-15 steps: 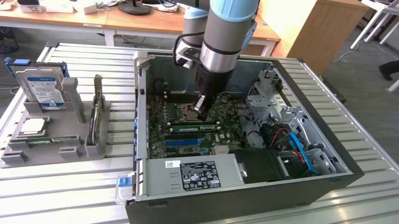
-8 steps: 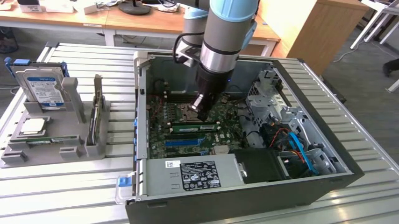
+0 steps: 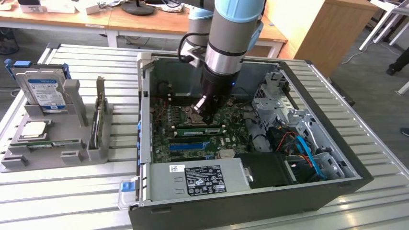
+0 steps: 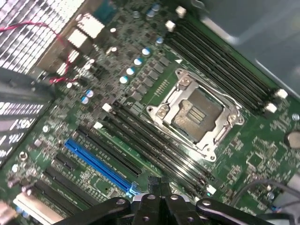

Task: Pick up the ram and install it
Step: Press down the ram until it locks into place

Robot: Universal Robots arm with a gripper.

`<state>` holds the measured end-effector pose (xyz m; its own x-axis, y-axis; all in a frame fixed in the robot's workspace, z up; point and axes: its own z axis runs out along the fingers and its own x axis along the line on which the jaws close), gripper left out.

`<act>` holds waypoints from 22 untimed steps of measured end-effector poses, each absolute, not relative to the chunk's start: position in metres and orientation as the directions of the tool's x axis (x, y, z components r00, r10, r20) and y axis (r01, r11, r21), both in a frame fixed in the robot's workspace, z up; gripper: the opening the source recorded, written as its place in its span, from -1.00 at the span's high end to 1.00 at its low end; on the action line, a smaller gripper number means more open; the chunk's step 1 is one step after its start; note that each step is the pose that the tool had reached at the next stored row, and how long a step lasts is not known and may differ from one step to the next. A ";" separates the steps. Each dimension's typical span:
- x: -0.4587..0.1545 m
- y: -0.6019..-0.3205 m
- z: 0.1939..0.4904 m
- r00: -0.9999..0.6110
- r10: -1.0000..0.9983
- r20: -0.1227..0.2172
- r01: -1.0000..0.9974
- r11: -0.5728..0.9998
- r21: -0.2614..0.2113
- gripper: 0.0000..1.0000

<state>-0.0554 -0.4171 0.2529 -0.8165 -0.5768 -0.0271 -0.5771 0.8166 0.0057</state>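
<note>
Inside the open computer case, my gripper hangs low over the motherboard, next to the empty processor socket. In the exterior view, a green stick with dark chips, the ram, stands on edge in the memory slots just in front of the gripper's tip. I cannot tell whether the tip touches it. The wrist view shows the fingers pressed together, with nothing visible between them, above the long black memory slots beside the socket.
A grey holder on the exterior view's left carries a hard drive, a square processor and an upright card. Inside the case are a blue slot, the power supply, a drive cage and blue and orange cables.
</note>
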 end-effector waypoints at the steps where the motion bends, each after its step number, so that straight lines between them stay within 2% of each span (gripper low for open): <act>1: -0.055 -0.417 0.253 -0.826 -0.563 -0.027 -0.563 0.826 0.006 0.79; 22: -0.055 -0.417 0.253 -0.972 -0.232 -0.027 -0.232 0.973 0.006 0.79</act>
